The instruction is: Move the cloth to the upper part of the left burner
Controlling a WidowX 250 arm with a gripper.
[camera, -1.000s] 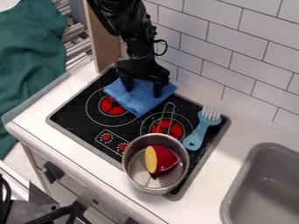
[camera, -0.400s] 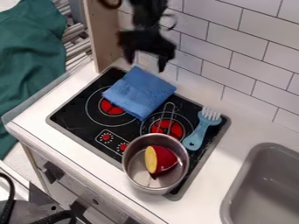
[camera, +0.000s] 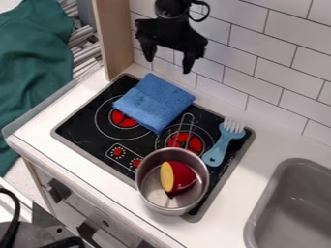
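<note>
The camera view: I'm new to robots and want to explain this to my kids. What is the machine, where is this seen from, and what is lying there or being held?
The black machine at the top is a robot arm; its two-fingered gripper works like a hand. It hangs open, holding nothing. A fixed camera looks down at a slant. Below is a black stovetop with red burners. A blue cloth lies over the upper part of the left one. Towards the front stands a metal pot with a red and yellow piece inside; a light-blue brush lies beside it.

Glossy black stovetop [camera: 84, 125] beneath soft, matt cloth [camera: 154, 102].
</note>
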